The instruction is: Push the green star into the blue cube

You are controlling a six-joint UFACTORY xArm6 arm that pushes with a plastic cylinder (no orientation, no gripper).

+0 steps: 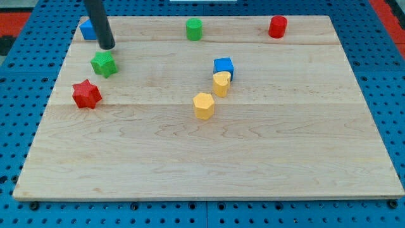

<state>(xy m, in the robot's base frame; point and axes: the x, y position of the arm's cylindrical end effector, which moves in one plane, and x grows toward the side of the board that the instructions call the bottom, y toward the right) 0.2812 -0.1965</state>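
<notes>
Camera view, listed from largest thing to smallest:

- Wooden board [209,164]: a pale rectangular table top fills most of the view, resting on a blue pegboard surface [392,95].
- Dark rod [98,22]: the arm's straight rod comes down from the view's top left. It carries no claw, so there is nothing to be released or clenched. The rod's tip [108,47] sits on the board just above the green star, toward the view's top, and whether it touches the star cannot be told.
- Red star [86,94]: lies near the board's left edge, just below and left of the green star.
- Green star [104,64]: sits in the board's upper left part, well apart from the blue cube at centre.
- Blue cube [224,66]: stands a little above the board's centre, touching the upper yellow block at its lower edge.
- Blue block [87,29]: at the top left corner, partly hidden behind the rod, shape unclear.
- Two yellow blocks: one [221,83] directly under the blue cube, the other [203,106] just below and left of it.
- Green cylinder [194,29]: top middle of the board.
- Red cylinder [277,26]: top right.
</notes>
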